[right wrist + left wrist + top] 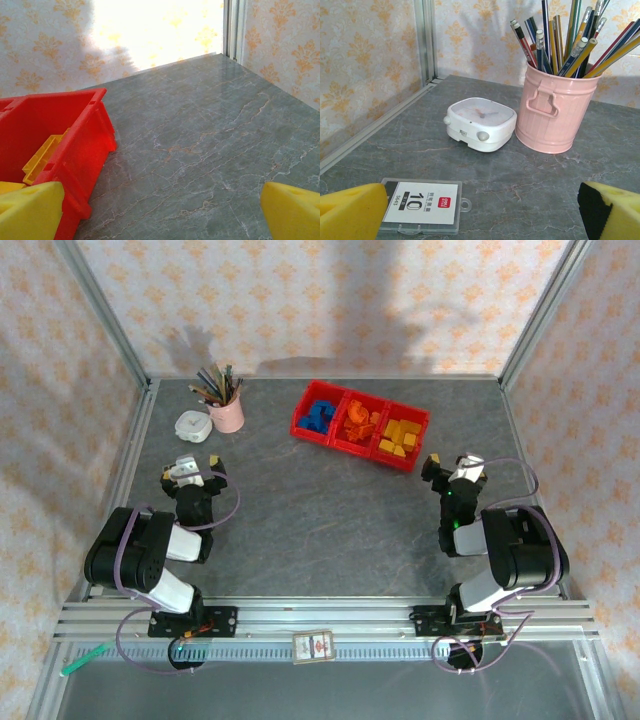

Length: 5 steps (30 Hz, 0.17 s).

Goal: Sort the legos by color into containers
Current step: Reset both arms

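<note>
Both arms are sitting back near their bases and neither one is gripping anything. The left gripper is spread wide open over the bare grey table, touching nothing, and the right gripper is gaping just as wide, also empty. The red bins are sitting toward the back of the table, right of centre. The row's long axis is running at a slant in the overhead view, with its left end farther back and its right end coming nearer the right gripper. Open tops are facing up. From above, the blue bricks are lying in the left compartment, the orange bricks in the middle one and the yellow bricks in the right one. The right wrist camera is looking past its yellow pads at the end corner of the bins, low on its left, with a yellow brick peeking over the wall. The left wrist camera is giving the close-up on the other side: a pink cup stuffed with pencils, a white rounded clock-like thing just beside it, and a clear plastic card with "10" printed on it lying flat just ahead of the open fingers.
</note>
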{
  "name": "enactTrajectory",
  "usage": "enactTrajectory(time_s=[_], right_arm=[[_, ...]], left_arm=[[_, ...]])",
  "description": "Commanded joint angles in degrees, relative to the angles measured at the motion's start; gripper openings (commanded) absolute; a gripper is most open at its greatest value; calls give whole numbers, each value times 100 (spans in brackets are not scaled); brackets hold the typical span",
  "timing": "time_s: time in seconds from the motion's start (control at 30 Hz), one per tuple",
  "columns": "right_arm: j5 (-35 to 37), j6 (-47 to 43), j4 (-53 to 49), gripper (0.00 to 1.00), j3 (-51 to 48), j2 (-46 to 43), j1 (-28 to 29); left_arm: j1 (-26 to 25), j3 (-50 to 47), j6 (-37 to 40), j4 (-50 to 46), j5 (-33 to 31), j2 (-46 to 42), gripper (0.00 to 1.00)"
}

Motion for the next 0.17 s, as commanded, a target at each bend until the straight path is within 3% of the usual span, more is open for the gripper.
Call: enactTrajectory(time_s=[0.0, 0.13], right_arm=[[-139, -123, 125, 100, 61, 3, -30], [-153, -133, 233, 100, -21, -49, -38]], left_arm=[[42, 44, 55, 297, 96, 6, 100], [42, 44, 55, 300, 94, 6, 100]])
